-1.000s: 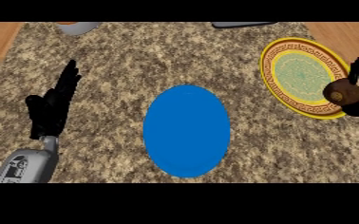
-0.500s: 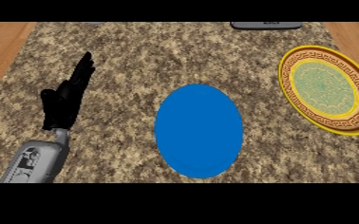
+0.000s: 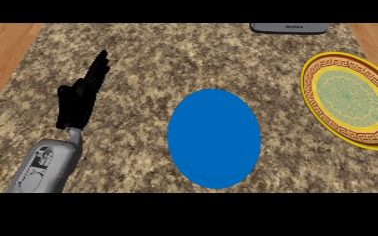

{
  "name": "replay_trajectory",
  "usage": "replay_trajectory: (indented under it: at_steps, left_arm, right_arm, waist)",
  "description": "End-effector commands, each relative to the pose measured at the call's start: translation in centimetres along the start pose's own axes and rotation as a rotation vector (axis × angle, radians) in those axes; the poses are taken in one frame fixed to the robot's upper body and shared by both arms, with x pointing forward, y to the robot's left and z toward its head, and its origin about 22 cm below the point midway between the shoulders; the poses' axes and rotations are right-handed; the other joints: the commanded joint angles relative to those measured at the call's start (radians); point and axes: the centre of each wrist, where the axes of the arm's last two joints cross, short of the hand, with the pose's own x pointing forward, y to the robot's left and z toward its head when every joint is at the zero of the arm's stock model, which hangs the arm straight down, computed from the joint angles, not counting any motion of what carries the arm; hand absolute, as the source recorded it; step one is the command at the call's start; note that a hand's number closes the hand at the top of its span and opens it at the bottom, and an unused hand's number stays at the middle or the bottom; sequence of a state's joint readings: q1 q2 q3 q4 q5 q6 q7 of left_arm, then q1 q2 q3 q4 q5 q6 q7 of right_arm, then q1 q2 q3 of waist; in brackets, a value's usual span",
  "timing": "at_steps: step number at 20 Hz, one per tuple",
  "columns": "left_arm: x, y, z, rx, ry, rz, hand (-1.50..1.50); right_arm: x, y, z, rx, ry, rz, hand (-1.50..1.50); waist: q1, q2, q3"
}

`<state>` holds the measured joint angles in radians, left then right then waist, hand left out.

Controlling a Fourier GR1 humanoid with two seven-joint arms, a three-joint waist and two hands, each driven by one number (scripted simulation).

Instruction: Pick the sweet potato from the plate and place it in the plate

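Listing contents around the blue plate (image 3: 214, 138), which lies flat at the middle of the speckled surface (image 3: 155, 60). Left hand (image 3: 80, 97): left of the blue plate, apart from it, fingers straight, holding nothing. Yellow patterned plate (image 3: 345, 100): right of the blue plate, cut by the edge. Grey object (image 3: 289, 28): beyond it, upper right. Sweet potato: not seen. Right hand: out of view.

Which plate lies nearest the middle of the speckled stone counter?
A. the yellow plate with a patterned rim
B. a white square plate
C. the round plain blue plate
C: the round plain blue plate lies mid-counter, while the yellow plate with a patterned rim sits at the right edge.
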<state>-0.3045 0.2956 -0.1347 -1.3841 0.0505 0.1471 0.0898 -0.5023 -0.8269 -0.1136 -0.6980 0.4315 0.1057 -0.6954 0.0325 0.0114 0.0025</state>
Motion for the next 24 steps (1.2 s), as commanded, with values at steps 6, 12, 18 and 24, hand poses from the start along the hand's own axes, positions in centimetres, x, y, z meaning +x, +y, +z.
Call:
replay_trajectory:
  at_steps: [6, 12, 18, 24]
  left_arm:
    - [-1.6, 0.7, 0.2, -0.003, -0.009, 0.005, 0.0]
    - [0.8, 0.6, -0.2, -0.014, -0.003, 0.005, 0.0]
    - [-0.2, 1.5, 0.2, 0.002, 0.0, 0.004, 0.0]
    - [-0.5, -0.3, 0.3, 0.018, -0.009, 0.008, 0.0]
  right_arm:
    - [0.4, 7.5, -3.7, 0.152, 0.147, -0.021, -1.5]
    - [-0.4, 10.0, -2.9, 0.144, 0.144, -0.15, -1.5]
    - [-0.7, 8.1, -3.2, 0.012, 0.068, -0.459, -1.5]
    - [-3.1, 3.6, -0.1, -0.221, 0.153, -0.643, -1.5]
  waist:
    - [0.008, 0.002, -0.001]
    - [0.01, 0.003, 0.001]
    - [-0.002, -0.001, 0.001]
    - [-0.001, 0.005, 0.002]
